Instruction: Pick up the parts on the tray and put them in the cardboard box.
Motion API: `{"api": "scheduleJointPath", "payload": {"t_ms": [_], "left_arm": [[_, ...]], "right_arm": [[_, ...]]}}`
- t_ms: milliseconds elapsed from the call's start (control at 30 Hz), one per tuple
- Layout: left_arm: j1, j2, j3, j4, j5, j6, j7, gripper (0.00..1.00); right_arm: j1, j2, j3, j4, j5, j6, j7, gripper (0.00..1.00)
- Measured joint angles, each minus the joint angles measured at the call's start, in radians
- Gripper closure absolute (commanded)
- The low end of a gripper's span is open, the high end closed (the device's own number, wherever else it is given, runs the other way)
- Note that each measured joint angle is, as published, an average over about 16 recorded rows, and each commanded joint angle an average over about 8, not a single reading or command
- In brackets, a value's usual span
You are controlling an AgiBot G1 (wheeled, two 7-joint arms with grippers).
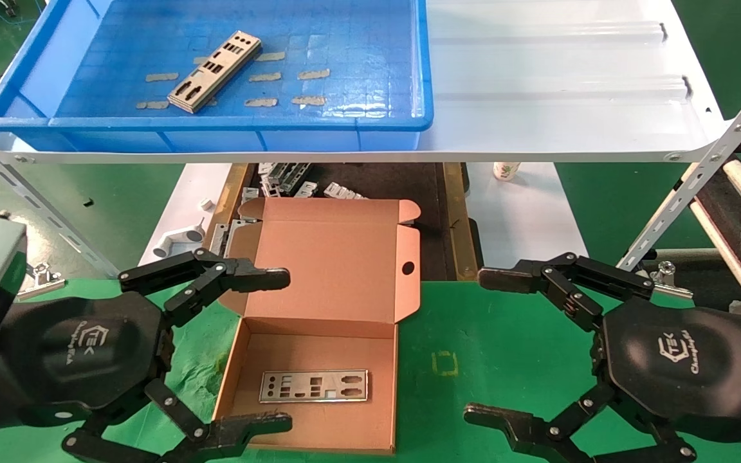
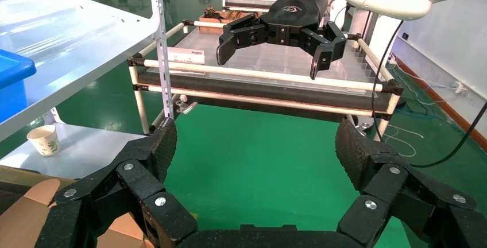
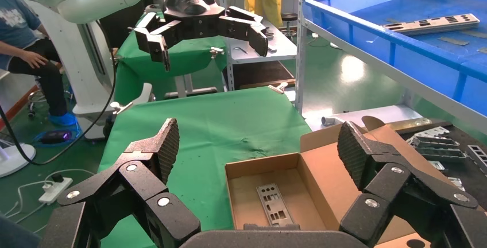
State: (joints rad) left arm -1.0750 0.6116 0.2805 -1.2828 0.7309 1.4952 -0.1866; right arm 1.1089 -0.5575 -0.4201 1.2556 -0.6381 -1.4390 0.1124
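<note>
Green-clothed counter (image 1: 505,334) below, white ribbed shelf (image 1: 557,77) above. Your remaining punched silver metal plate (image 1: 215,71) lies in bright-blue plastic tray (image 1: 229,122), up and left, long axis diagonal; left pincer (image 1: 261,350) nearer, fingers apart, empty. Right pincer (image 1: 483,347) likewise apart. One plate (image 1: 314,386) already in brown cardboard box (image 1: 338,263). Tray's far end cut off.
</note>
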Motion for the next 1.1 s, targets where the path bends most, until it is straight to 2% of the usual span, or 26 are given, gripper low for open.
{"api": "scheduleJointPath", "payload": {"t_ms": [467, 567, 733, 767, 833, 1100], "left_arm": [[0.0, 0.0, 0.0, 0.0, 0.0, 0.0, 0.0, 0.0], [0.0, 0.0, 0.0, 0.0, 0.0, 0.0, 0.0, 0.0], [-0.001, 0.005, 0.0, 0.006, 0.0, -0.009, -0.003, 0.0], [-0.003, 0.007, 0.0, 0.009, 0.0, -0.013, -0.004, 0.0], [-0.009, 0.014, 0.0, 0.016, 0.003, -0.026, -0.006, 0.0], [-0.093, 0.079, 0.009, 0.095, 0.05, -0.12, -0.009, 0.0]], "right_arm": [[0.0, 0.0, 0.0, 0.0, 0.0, 0.0, 0.0, 0.0], [0.0, 0.0, 0.0, 0.0, 0.0, 0.0, 0.0, 0.24], [0.0, 0.0, 0.0, 0.0, 0.0, 0.0, 0.0, 0.87], [0.0, 0.0, 0.0, 0.0, 0.0, 0.0, 0.0, 0.93], [0.0, 0.0, 0.0, 0.0, 0.0, 0.0, 0.0, 1.0], [0.0, 0.0, 0.0, 0.0, 0.0, 0.0, 0.0, 1.0]]}}
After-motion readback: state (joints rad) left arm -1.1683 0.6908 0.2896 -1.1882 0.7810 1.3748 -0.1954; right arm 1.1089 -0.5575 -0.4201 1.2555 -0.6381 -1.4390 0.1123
